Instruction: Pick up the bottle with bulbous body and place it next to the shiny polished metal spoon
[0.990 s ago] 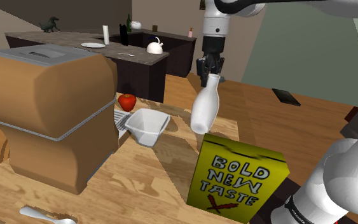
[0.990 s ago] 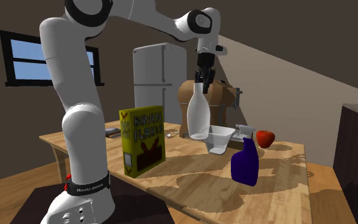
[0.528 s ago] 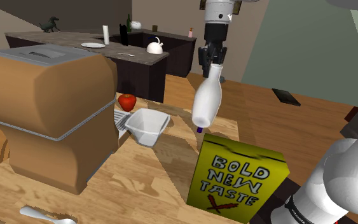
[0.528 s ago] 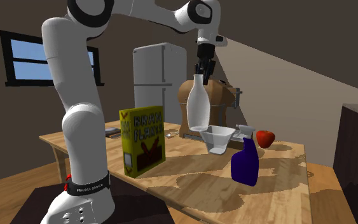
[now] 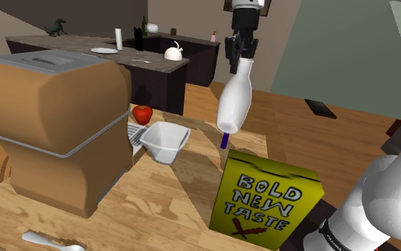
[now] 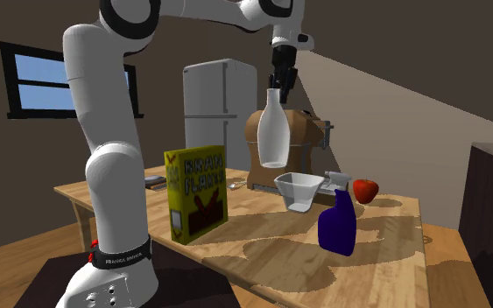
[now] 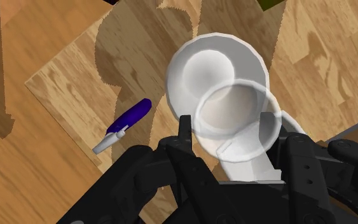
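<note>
The hand (image 5: 239, 58) clamps the bottle (image 5: 233, 100) by its neck alone, high over the bench (image 5: 156, 207). Hanging tilted, it may slip, or clip the box (image 5: 270, 203) en route to what seems the spoon (image 5: 49, 242) at the bench's edge.

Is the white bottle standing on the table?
No, the bottle hangs in the air above the table, with the claw shut on its neck.

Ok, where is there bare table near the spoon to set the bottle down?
Bare tabletop lies between the spoon, the brown box and the yellow cereal box. It is crowded farther back, around the white tub and red apple.
</note>
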